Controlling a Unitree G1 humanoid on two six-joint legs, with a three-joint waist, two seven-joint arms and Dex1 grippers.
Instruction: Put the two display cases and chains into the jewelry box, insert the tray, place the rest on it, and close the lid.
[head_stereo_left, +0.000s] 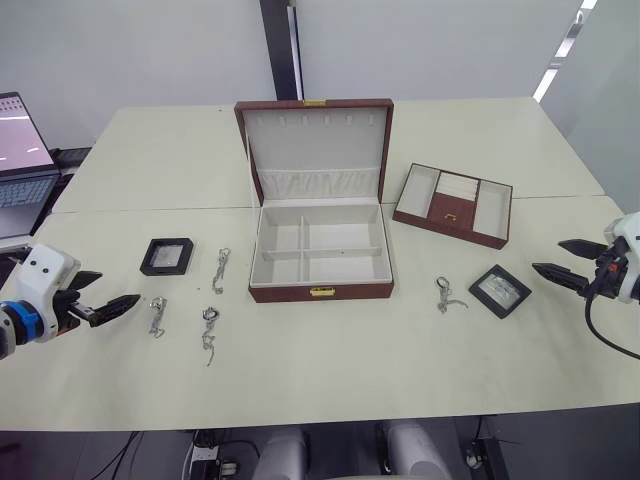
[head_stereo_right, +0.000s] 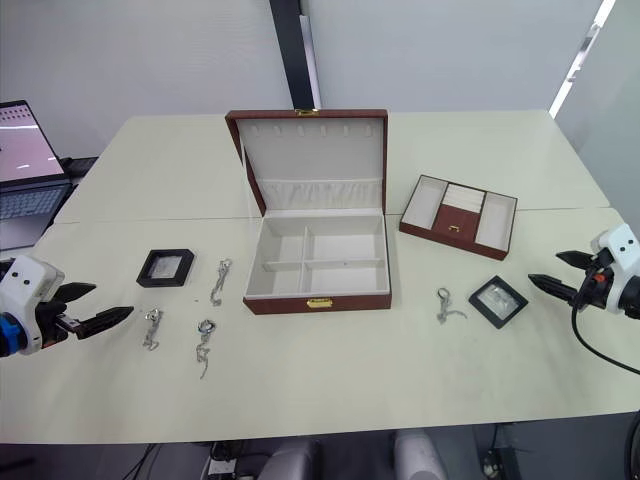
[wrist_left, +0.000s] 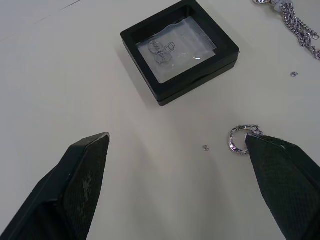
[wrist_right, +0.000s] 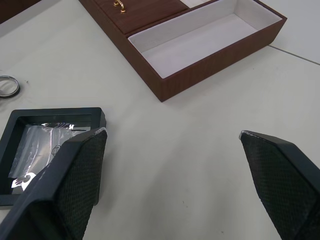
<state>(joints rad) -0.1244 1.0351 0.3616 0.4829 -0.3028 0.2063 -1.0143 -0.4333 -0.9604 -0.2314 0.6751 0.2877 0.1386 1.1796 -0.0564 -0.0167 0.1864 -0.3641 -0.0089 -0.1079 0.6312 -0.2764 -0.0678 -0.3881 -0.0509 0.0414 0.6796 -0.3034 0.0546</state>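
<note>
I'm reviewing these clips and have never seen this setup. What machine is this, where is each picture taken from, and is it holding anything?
This is a humanoid robot with two arms. Two pictures come from its head, looking down at a table. The other two come from cameras on each wrist.

The left gripper and right gripper are both open and hold nothing.

On the table stands an open jewelry box with its lid raised. A tray lies to its right. Two display cases and four chains lie around it. A laptop sits at the far left.
</note>
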